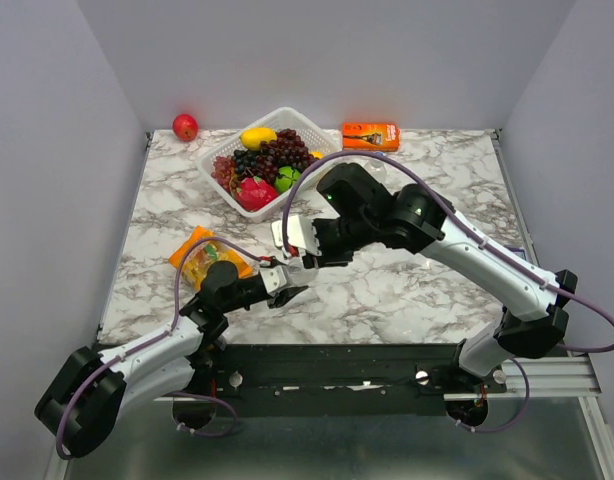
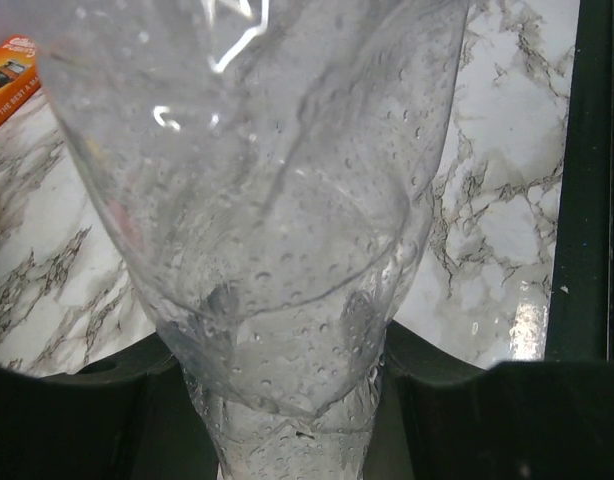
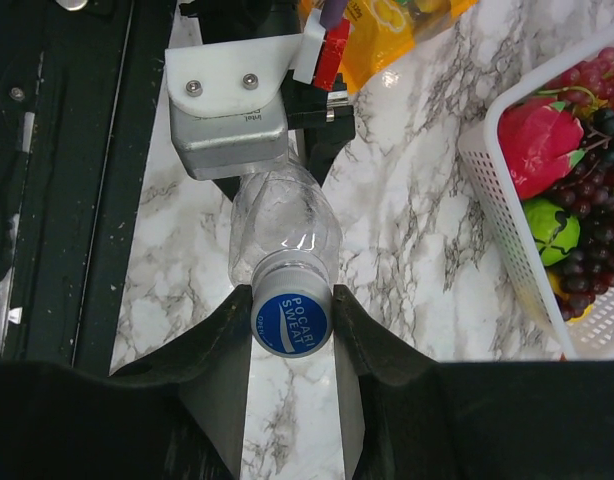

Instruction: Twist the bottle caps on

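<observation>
One clear ribbed bottle (image 3: pixel 282 225) is held off the table between both grippers. My left gripper (image 2: pixel 297 430) is shut on its lower body, and the wet bottle (image 2: pixel 277 250) fills the left wrist view. A blue cap (image 3: pixel 292 322) with white lettering sits on the bottle's neck. My right gripper (image 3: pixel 292 330) is shut on this cap, one finger on each side. In the top view the left gripper (image 1: pixel 292 283) and right gripper (image 1: pixel 305 255) meet over the front middle of the table. Another clear bottle is at the back, by the orange packet.
A white basket (image 1: pixel 222 150) of fruit stands at the back middle and shows in the right wrist view (image 3: pixel 507 230). A red apple (image 1: pixel 185 126) lies at the back left, an orange packet (image 1: pixel 370 135) at the back. An orange snack bag (image 1: pixel 202 255) lies beside the left arm.
</observation>
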Controlling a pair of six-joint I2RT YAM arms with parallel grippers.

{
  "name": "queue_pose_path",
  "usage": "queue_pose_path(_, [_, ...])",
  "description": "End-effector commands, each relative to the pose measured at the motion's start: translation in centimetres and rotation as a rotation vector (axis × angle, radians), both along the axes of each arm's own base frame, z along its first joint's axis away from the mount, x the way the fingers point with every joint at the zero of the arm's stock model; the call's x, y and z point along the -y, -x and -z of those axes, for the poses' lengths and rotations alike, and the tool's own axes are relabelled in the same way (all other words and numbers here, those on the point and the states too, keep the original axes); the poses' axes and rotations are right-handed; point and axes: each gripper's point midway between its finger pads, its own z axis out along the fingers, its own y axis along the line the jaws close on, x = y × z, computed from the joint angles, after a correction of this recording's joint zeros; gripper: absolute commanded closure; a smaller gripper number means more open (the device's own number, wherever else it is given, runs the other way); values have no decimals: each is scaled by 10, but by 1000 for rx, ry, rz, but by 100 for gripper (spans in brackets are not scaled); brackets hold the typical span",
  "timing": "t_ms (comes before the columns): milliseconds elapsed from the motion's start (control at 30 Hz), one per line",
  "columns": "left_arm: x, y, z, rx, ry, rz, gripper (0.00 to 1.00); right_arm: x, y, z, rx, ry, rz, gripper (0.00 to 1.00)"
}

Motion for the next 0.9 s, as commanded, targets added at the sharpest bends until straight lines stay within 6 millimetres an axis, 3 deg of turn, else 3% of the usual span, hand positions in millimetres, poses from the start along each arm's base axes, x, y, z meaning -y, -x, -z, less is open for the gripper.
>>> queue_pose_path(0, [1, -10, -35, 150, 66, -25, 100, 12, 17, 7, -84, 40, -22, 59])
queue_pose_path(300, [1, -22, -51, 93, 125, -100, 100, 12, 17, 17, -110, 79, -24, 60])
queue_pose_path(533, [0, -21, -52, 63, 145, -111, 100, 11, 4, 21, -111, 75, 104, 63])
queue_pose_path(833, [-17, -55, -81, 163, 158, -314, 100, 11, 11, 46, -388, 99, 288, 67])
queue_pose_path(867, [-18, -57, -83, 180, 157, -324, 100, 12, 5, 46, -422, 93, 327, 67])
